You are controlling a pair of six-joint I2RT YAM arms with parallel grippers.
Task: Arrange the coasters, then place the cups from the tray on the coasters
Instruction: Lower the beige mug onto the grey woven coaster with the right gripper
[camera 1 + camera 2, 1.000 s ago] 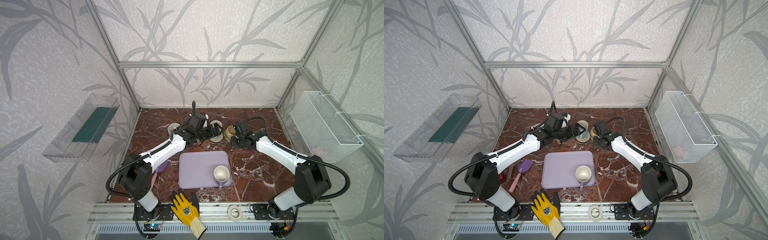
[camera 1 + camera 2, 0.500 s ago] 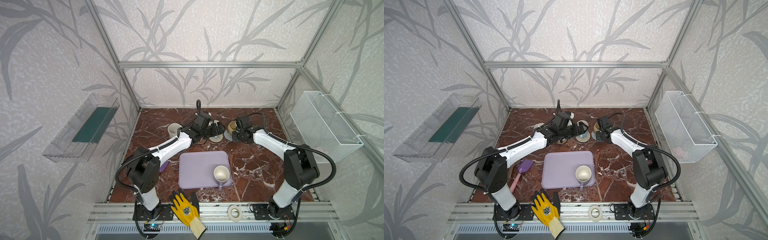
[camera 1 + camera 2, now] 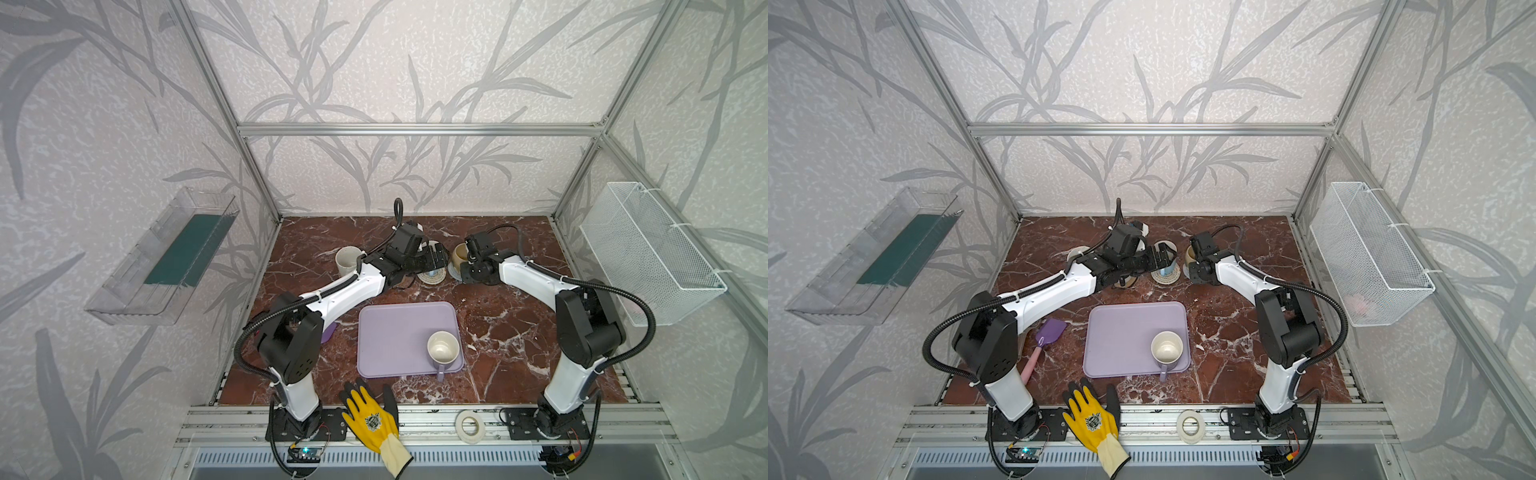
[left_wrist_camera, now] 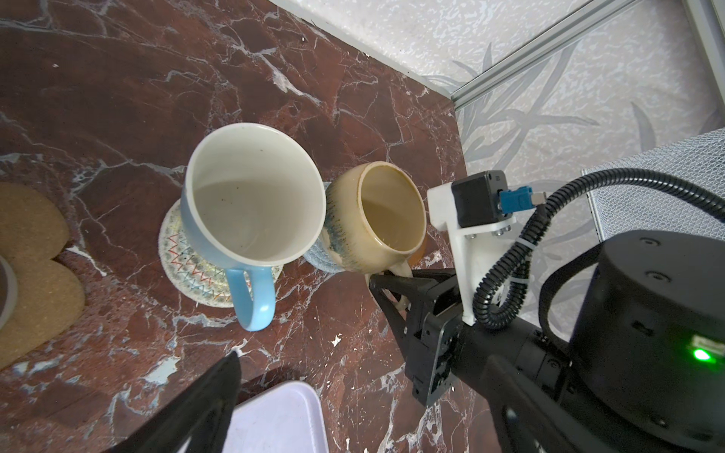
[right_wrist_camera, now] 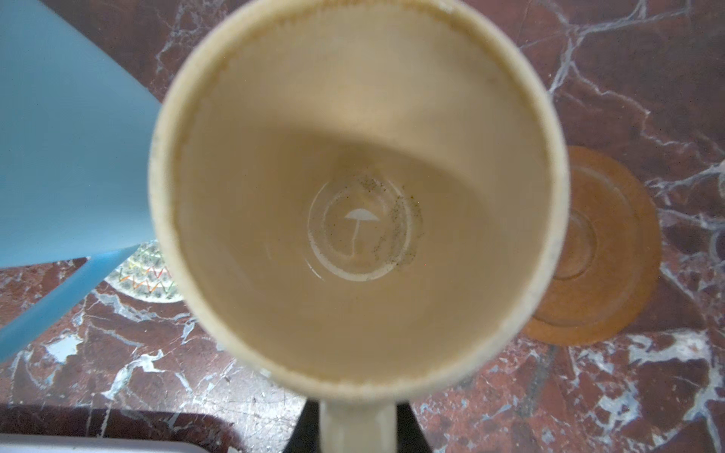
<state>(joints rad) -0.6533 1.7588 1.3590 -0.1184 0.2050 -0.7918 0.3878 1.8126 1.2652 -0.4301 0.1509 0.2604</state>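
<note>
One held: right gripper [image 4: 394,286] clenched on cream mug [image 4: 372,219] handle; centre over grey-blue coaster [image 4: 315,260] below, clear of blue mug [image 4: 251,204]; left gripper [image 3: 438,255] spread, empty.

One cup [image 3: 443,348] on tray's [image 3: 390,332] near right corner; behind tray, tall cup [image 4: 255,196] on coaster [image 4: 184,266], squat cup [image 3: 459,252] alongside

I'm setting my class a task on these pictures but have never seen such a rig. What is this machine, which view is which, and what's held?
Two robot arms share a marble table. Two pictures look down from above; two come from cameras on the wrists. The right tool grips the cream-yellow mug by its handle, at a grey-blue mat. The left tool is open, empty, near the light blue mug on its rope mat. One lavender mug stands on the tray.
</note>
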